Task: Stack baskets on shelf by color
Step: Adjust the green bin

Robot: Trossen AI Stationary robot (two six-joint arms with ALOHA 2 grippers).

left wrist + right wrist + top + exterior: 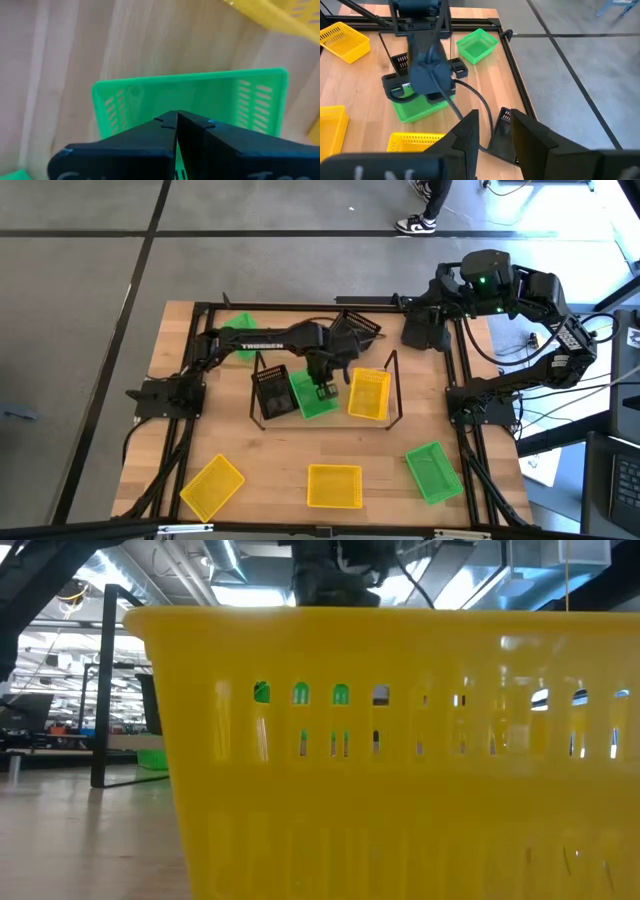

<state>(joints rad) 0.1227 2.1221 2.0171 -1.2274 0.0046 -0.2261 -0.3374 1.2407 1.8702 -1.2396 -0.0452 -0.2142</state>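
The shelf (327, 420) stands mid-table. It holds a black basket (272, 390) on its left, a green basket (315, 398) in the middle and a yellow basket (368, 394) on its right. My left gripper (176, 118) is shut on nothing, above the green basket (190, 97). In the right wrist view the left gripper (405, 90) is above that green basket (415, 110). My right gripper (495, 132) hangs open over the table's far right corner, touching nothing. Loose baskets lie around the shelf. My left gripper is over the inside of the green basket with nothing between the two fingers (150, 130), coming from above and pointing down. The basket stays roughly level below the fingers, inside the shelf's middle place. Whether its bottom rests on the shelf base cannot be seen.
Near the table's front edge lie two yellow baskets (212, 485) (334, 485) and a green one (433, 470). Behind the shelf are a green basket (238, 335) and a black one (356, 330). The low view is filled by a yellow basket (400, 760). A black frame (462, 380) rims the table.
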